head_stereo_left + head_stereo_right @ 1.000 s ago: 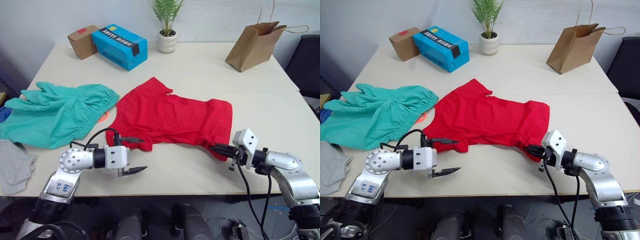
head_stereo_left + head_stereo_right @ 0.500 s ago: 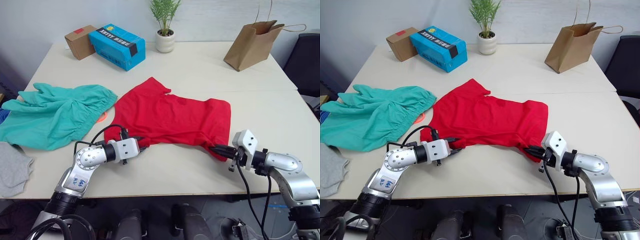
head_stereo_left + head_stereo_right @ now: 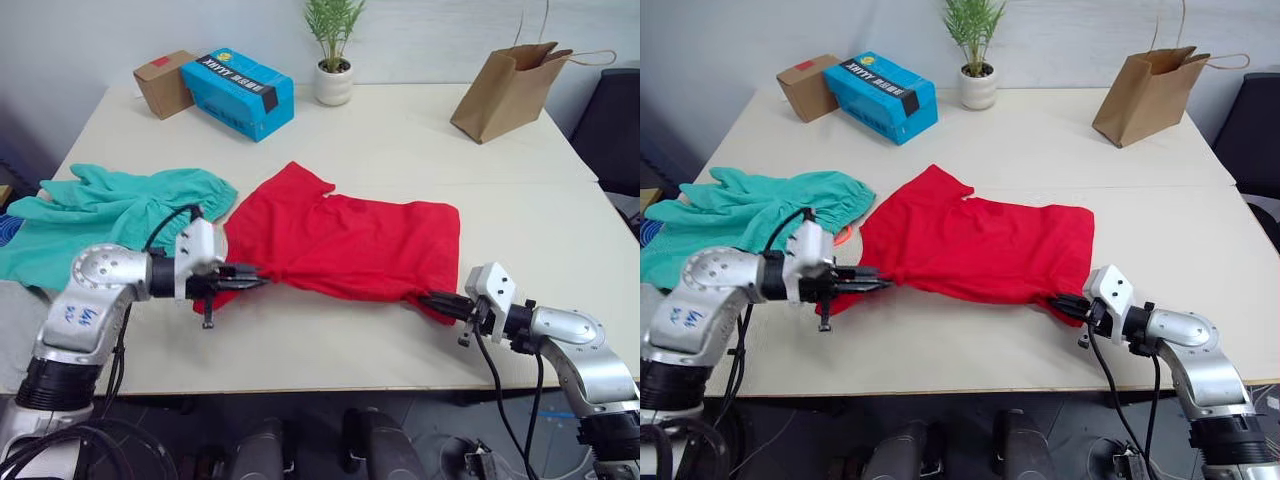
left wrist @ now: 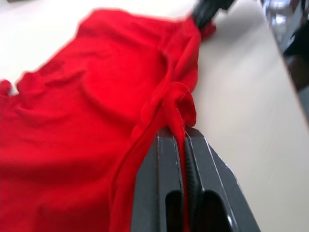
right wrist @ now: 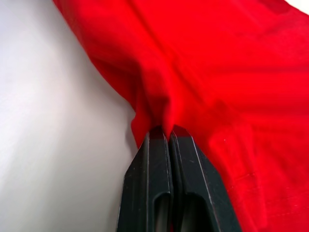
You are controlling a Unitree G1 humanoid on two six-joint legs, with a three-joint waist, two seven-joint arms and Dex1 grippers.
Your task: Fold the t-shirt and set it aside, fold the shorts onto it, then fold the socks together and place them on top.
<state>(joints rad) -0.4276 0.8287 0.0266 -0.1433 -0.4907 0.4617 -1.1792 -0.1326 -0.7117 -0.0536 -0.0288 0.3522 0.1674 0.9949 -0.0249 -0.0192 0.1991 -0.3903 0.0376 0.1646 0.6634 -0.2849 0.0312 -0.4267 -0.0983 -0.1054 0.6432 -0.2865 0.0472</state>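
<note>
The red t-shirt (image 3: 350, 240) lies spread across the middle of the table (image 3: 400, 130), held between my two grippers. My left gripper (image 3: 255, 279) is shut on the shirt's near-left edge, and red cloth runs between its fingers (image 4: 164, 159). At the near-right corner my right gripper (image 3: 430, 300) is shut on a bunched fold of the t-shirt (image 5: 217, 63). The teal shorts (image 3: 110, 215) lie crumpled to the left of the shirt. A patch of the grey socks (image 3: 15, 310) shows at the table's left edge behind my left arm.
Along the far edge stand a cardboard box (image 3: 163, 82), a blue box (image 3: 240, 92), a potted plant (image 3: 334, 70) and a brown paper bag (image 3: 505, 90). An orange drawstring (image 3: 845, 235) peeks out between shorts and shirt.
My left gripper went from wide open to shut on the shirt's near-left edge and lifted it a little. The right gripper kept its hold.
</note>
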